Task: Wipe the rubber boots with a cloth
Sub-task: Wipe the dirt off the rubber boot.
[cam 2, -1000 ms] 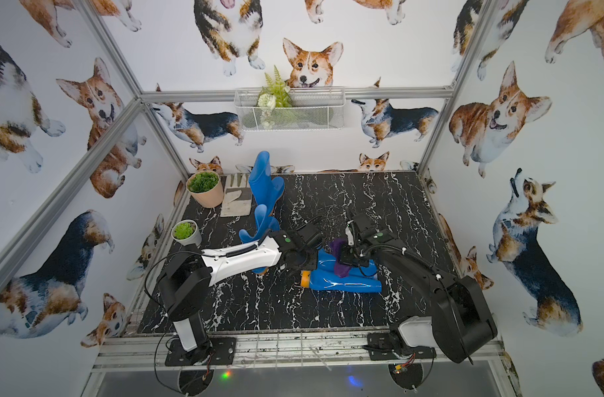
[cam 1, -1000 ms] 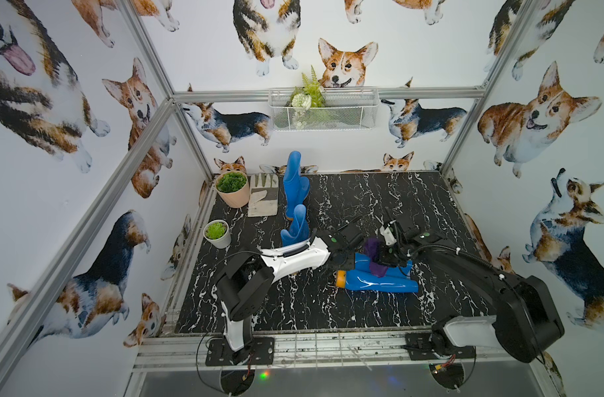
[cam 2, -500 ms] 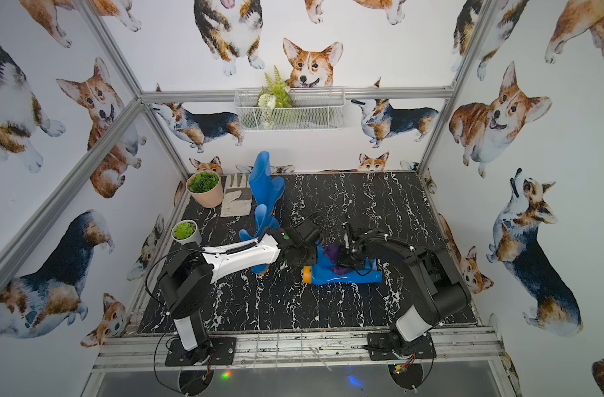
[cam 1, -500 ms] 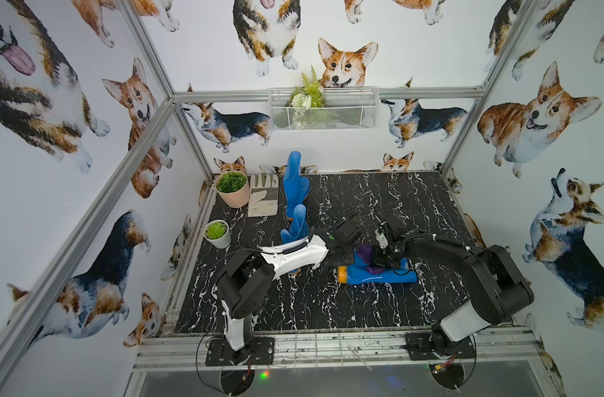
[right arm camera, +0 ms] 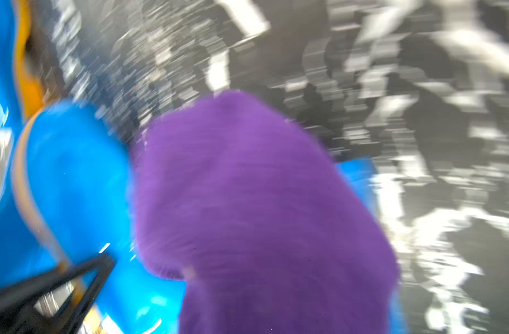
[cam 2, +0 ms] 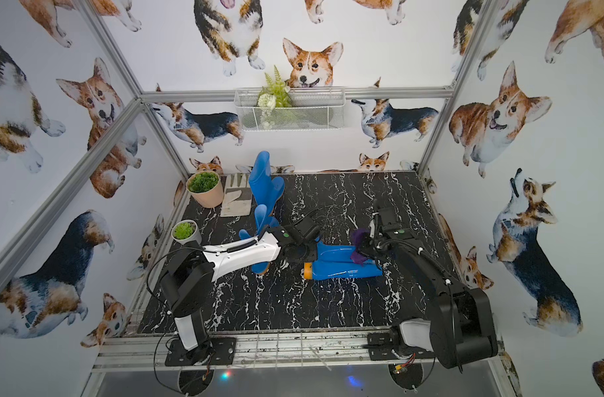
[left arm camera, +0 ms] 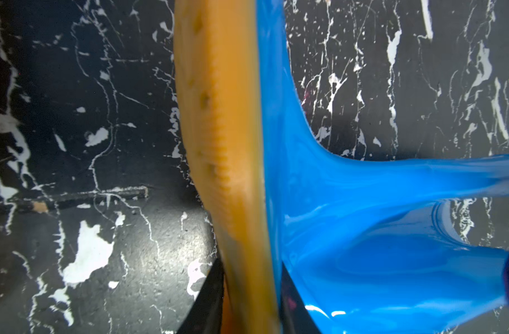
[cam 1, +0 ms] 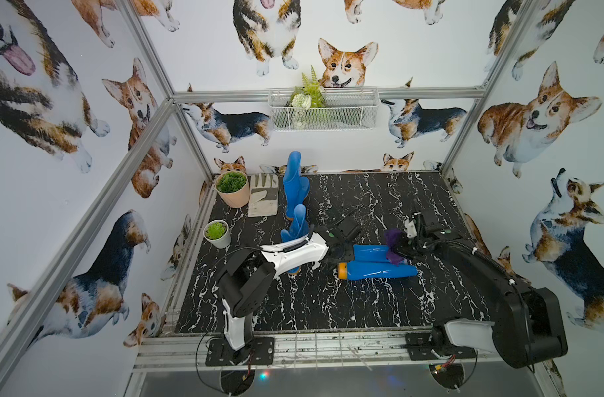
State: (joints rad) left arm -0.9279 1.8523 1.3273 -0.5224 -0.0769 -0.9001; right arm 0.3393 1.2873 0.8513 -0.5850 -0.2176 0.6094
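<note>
The black marbled table (cam 1: pixel 328 309) is occupied at its middle by the lying boot (cam 1: pixel 379 271), laid on its side with the shaft toward the right arm and the orange sole toward the left arm. The sole edge is pinched by the left gripper (left arm camera: pixel 251 306): in the left wrist view a dark finger is seen against each side of it, so the jaws are set narrowly apart and the boot is held. The cloth (cam 1: pixel 395 245) is bunched over the boot near the ankle and clamped in the right gripper (cam 1: pixel 406 244), whose jaws are nearly closed.

A slip is judged the main risk. The rubber is glossy and only a thin sole edge is gripped, so the boot could be twisted out of the pinch or pushed across the table if the cloth is dragged hard along the shaft. Because the cloth is held as a wad, patches could be missed.

Two more boots are stood upright: the back boot (cam 1: pixel 293 178) near the rear wall and the middle boot (cam 1: pixel 299 223), partly hidden behind the left forearm, by which it could be toppled. A wire basket (cam 1: pixel 322 110) is hung on the rear wall, well apart. A work glove (cam 1: pixel 263 199) is laid just beside the back boot, a large pot (cam 1: pixel 233 192) beside that, and a small pot (cam 1: pixel 218 235) near the table's left edge. Nothing is seen between the cloth and the shaft.
</note>
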